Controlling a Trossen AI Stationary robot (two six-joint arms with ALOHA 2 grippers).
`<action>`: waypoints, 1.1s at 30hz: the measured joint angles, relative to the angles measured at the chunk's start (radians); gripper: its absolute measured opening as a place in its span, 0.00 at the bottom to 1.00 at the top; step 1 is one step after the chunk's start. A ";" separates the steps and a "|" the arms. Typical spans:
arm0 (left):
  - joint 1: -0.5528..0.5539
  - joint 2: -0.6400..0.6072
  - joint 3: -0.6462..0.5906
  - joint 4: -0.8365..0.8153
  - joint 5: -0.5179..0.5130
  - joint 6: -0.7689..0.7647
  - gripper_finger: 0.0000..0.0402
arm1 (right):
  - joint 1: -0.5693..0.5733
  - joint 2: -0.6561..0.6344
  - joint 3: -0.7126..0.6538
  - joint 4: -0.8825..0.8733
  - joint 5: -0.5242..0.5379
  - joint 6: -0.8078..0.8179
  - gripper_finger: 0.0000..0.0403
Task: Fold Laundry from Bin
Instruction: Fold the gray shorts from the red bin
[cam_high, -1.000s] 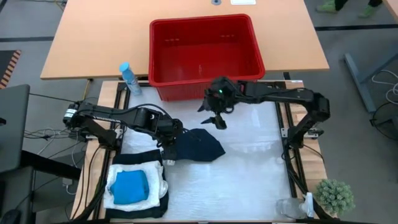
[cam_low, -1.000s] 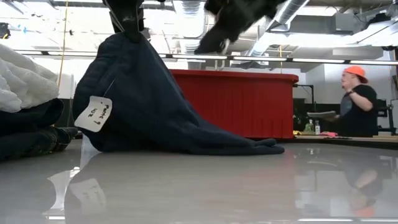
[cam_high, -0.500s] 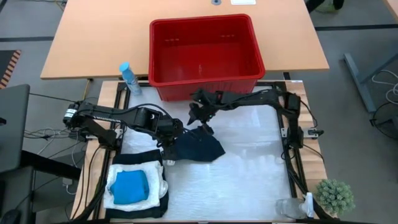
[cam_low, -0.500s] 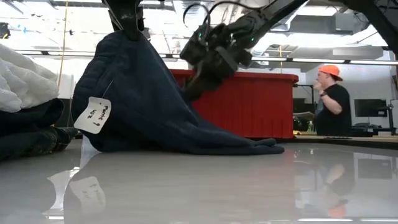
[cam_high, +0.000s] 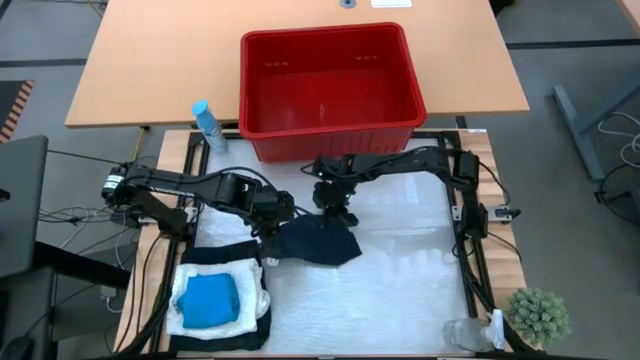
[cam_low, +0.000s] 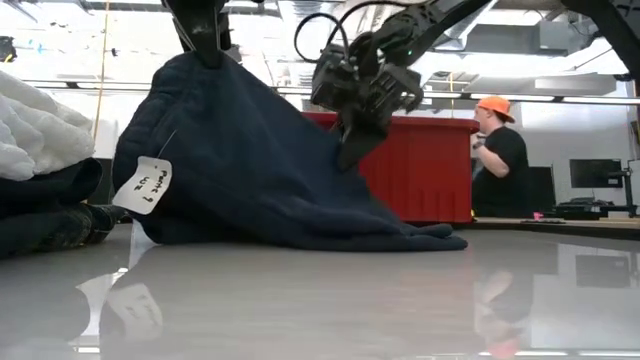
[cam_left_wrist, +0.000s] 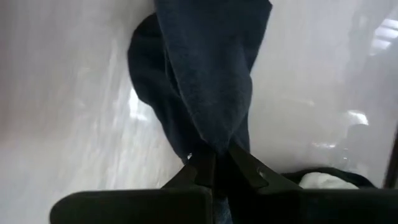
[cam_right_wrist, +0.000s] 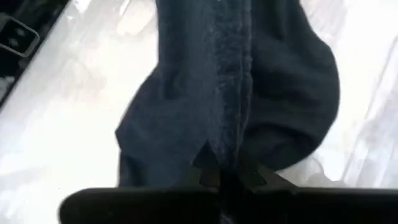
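A dark navy garment (cam_high: 322, 244) from the laundry stands as a peaked heap at the table's middle (cam_low: 240, 170). A white tag (cam_low: 143, 186) hangs from it, and its lower edge (cam_low: 400, 238) lies on the table. My left gripper (cam_high: 270, 232) is shut on the garment's peak (cam_left_wrist: 214, 169). Just to its right, my right gripper (cam_high: 335, 213) is shut on the garment's far side (cam_right_wrist: 227, 171). The red bin (cam_high: 330, 90) stands behind at the far edge. My left gripper pinches a bunched fold of the garment (cam_left_wrist: 208, 146) between its two fingers, coming from above and pointing steeply down. The cloth hangs below the fingers (cam_low: 205, 55) and spreads out onto the table. My right gripper pinches the garment at a stitched seam (cam_right_wrist: 235, 140) between its two fingers. It slants down from the far right side (cam_low: 352, 155). The cloth there is raised off the table, while the rest slopes down to the table.
A stack of folded laundry, black, white and bright blue (cam_high: 215, 300), lies at the near left corner. A blue-capped spray bottle (cam_high: 205, 125) stands left of the bin. A small plant (cam_high: 538, 315) and a clear bottle (cam_high: 468, 335) sit at the near right. A person (cam_low: 505, 160) stands in the room behind.
My right gripper has come down from in front of the bin toward the garment, tipped further downward, and has shut on the garment's far side. The garment's right slope is drawn up a little there. My left gripper has kept its hold on the peak.
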 joint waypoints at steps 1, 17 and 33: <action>0.000 0.000 0.000 0.000 -0.011 0.003 0.00 | -0.001 -0.011 0.000 -0.015 -0.001 0.010 0.06; 0.173 0.000 0.002 0.001 -0.155 0.236 0.00 | -0.034 -0.400 0.000 -0.227 0.440 0.158 0.05; 0.399 0.000 0.257 -0.004 -0.424 0.655 0.05 | -0.156 -0.645 0.002 -0.305 0.728 0.298 0.05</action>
